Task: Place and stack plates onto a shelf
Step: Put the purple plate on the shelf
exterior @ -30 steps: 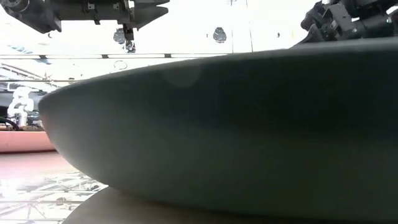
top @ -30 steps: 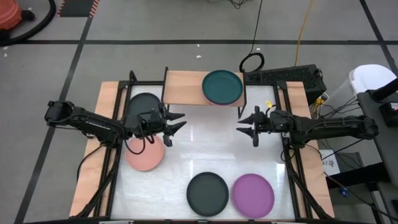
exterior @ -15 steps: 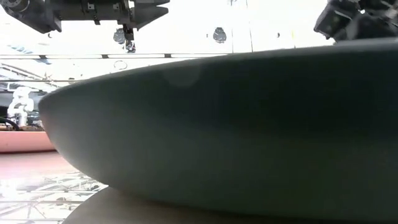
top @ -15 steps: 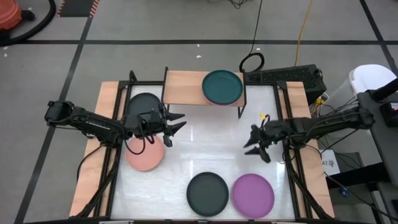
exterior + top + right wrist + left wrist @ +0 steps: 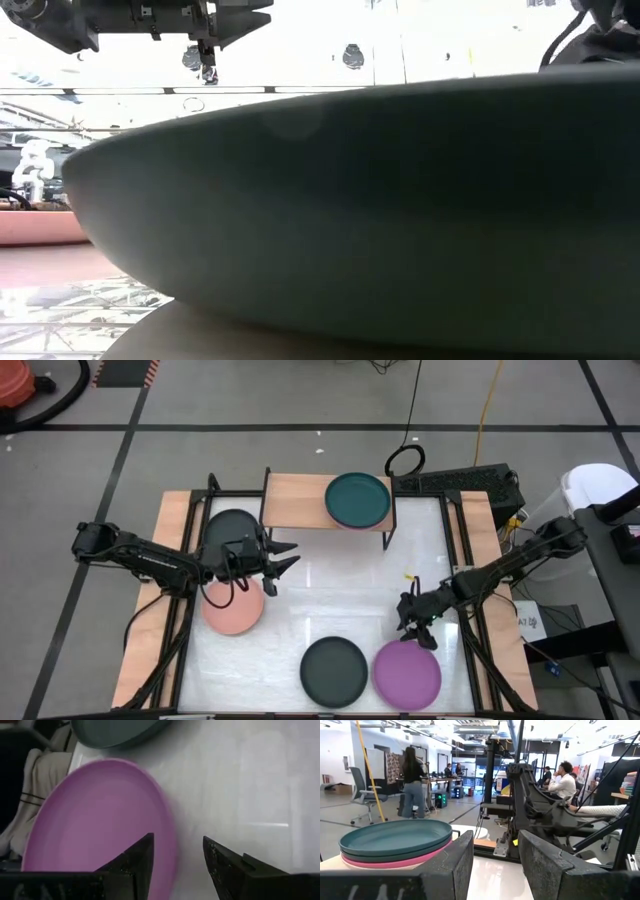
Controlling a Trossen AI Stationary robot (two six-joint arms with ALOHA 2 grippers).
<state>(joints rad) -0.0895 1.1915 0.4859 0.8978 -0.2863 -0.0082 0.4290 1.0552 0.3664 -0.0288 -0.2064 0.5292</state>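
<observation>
The right gripper [image 5: 418,628], its fingers spread and empty, hangs just above the edge of the purple plate [image 5: 407,673] on the white surface [image 5: 340,595], while the left gripper [image 5: 281,562], also spread, waits near the shelf [image 5: 295,500].

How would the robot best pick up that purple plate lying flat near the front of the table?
Probably by its raised rim. The purple plate lies flat on the white table, so only its edge offers a hold. The open right gripper hovers just behind it, so the rim nearest that gripper suits best: one finger inside, one outside. The side beside the charcoal plate looks too tight.
</observation>
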